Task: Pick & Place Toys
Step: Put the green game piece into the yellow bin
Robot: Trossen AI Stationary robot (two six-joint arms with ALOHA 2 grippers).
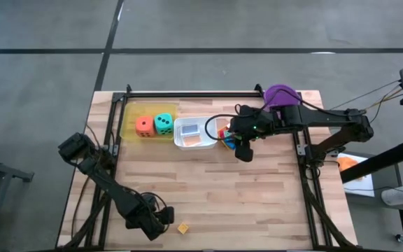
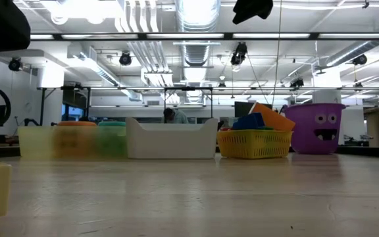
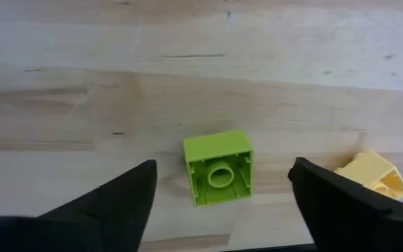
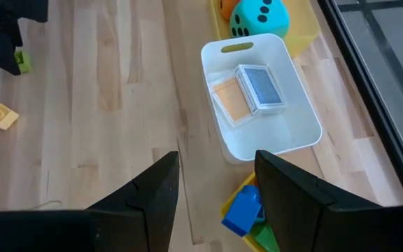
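Note:
A lime-green block [image 3: 219, 168] lies on the table with its hollow underside up. My left gripper [image 3: 222, 192] is open at the near left of the table [image 1: 161, 222]. It points down, one finger on either side of the block, with bare wood showing between block and fingers. A pale yellow block [image 3: 373, 176] lies just beside it [image 1: 183, 228]. My right gripper [image 4: 215, 189] is open and empty. It hangs high above the table's middle [image 1: 243, 150], beside the yellow basket [image 1: 224, 134] of blocks.
Along the far side stand a yellow tray [image 1: 130, 120] with an orange die [image 1: 144, 126] and a teal die [image 1: 164, 124], a white tray [image 4: 306, 133] holding an orange card [image 4: 231, 101] and a blue card [image 4: 261, 87], and a purple bucket [image 1: 280, 94]. Bare wood lies between the arms.

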